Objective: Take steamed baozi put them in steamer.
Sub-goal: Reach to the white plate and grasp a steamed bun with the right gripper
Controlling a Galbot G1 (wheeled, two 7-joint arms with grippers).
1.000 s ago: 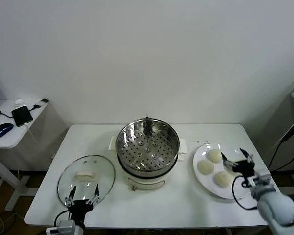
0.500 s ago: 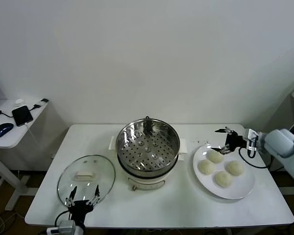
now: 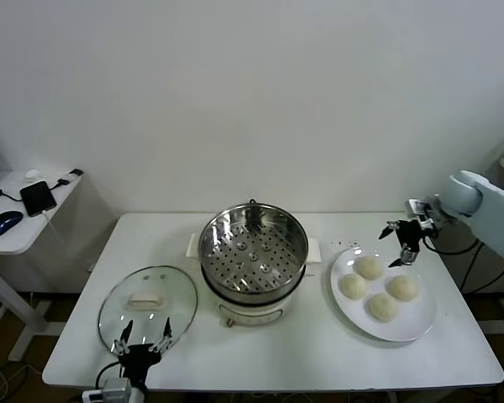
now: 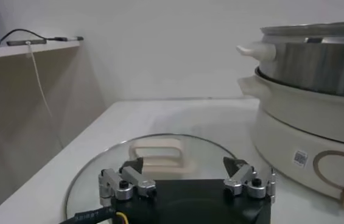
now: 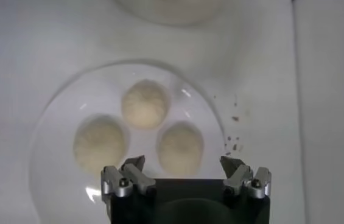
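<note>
Four steamed baozi (image 3: 378, 287) sit on a white plate (image 3: 417, 322); the steamer (image 3: 254, 249) is empty; the right gripper (image 3: 403, 242) hovers above, jaws apart; the left gripper (image 3: 140, 339) waits, spread.

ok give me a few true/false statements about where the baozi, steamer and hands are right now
1. All four steamed baozi sit on the white plate. True.
2. The steamer already holds one bun. False: its perforated tray is bare.
3. The right hand is open above the plate's far edge, holding nothing. True.
4. The glass lid covers the steamer. False: it lies flat on the table, on the steamer's left.
5. The left hand grips the lid's handle. False: it is open at the lid's near rim, apart from the handle.
</note>
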